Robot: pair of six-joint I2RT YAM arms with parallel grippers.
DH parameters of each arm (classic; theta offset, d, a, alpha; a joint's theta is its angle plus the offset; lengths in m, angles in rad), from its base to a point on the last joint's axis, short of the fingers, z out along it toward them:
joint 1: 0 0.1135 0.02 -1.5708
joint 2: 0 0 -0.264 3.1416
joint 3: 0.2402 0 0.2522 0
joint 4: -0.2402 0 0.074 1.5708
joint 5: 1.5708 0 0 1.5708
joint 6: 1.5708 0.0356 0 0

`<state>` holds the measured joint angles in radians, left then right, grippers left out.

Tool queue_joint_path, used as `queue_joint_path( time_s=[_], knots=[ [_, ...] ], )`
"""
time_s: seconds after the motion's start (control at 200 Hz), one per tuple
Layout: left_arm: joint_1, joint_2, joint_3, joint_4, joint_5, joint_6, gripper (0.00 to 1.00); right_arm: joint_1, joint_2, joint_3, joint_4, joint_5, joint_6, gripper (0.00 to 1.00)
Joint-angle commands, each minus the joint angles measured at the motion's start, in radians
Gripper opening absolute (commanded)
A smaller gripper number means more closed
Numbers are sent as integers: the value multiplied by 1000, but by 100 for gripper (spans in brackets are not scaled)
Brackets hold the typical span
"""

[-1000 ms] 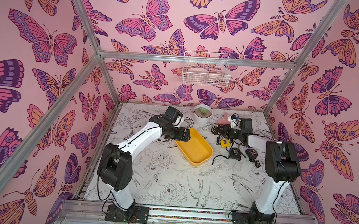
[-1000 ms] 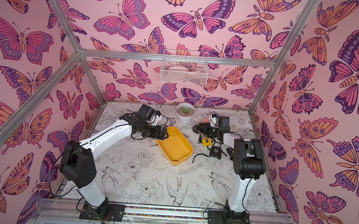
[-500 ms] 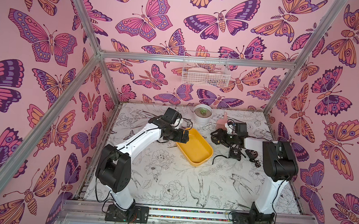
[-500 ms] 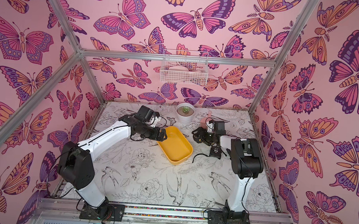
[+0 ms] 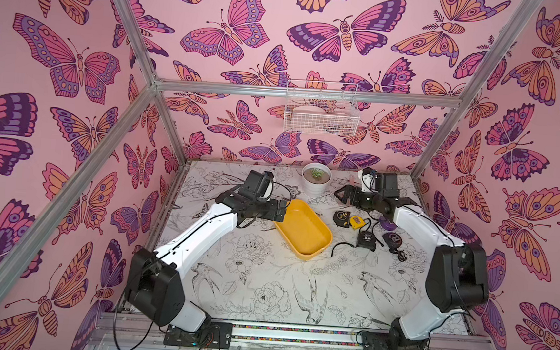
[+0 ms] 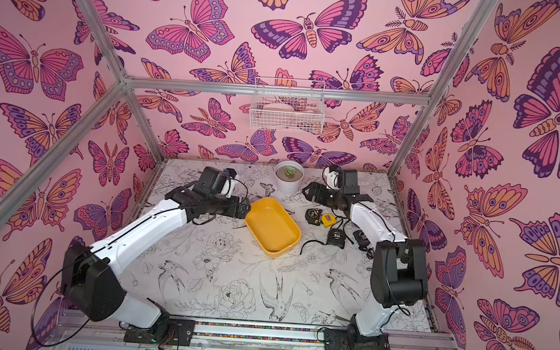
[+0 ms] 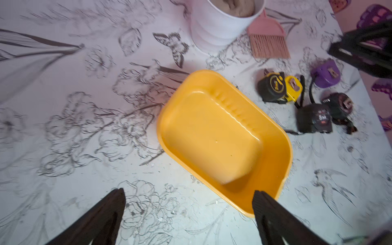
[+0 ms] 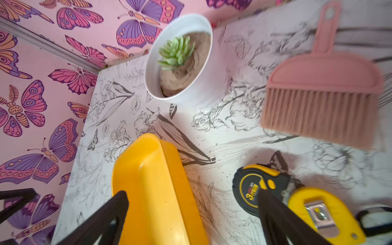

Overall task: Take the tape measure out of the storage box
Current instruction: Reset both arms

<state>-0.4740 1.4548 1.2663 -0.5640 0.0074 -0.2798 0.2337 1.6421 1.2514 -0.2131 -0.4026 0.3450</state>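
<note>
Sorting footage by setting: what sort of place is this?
Likely a staged robot test booth: aluminium frame, butterfly-print walls, left arm and right arm bolted to a front rail.

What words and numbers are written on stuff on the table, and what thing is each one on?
"3m": on the black-and-yellow tape measure; the smaller print beside it is too blurred to read.
"5M": on the black tape measure.
The yellow tape measure and the purple tape measure show only metal clips, no writing.
</note>
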Motion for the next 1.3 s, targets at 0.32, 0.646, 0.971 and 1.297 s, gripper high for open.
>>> queue_joint_path(
  time_s=[0.32,0.646,0.971,1.297],
  knots=[
    [290,-415,-501,299,-458,31,100,-137,-360,-344,103,520,-97,99],
    [378,-224,-636,561,-516,53,100,-251,-368,-659,461,676,-212,99],
    [362,-94,-890,1255,-453,214,99,-249,-233,-892,1018,531,-249,99],
    [401,45,-916,1465,-214,308,100,-247,-136,-869,1067,362,-319,99]
  ],
)
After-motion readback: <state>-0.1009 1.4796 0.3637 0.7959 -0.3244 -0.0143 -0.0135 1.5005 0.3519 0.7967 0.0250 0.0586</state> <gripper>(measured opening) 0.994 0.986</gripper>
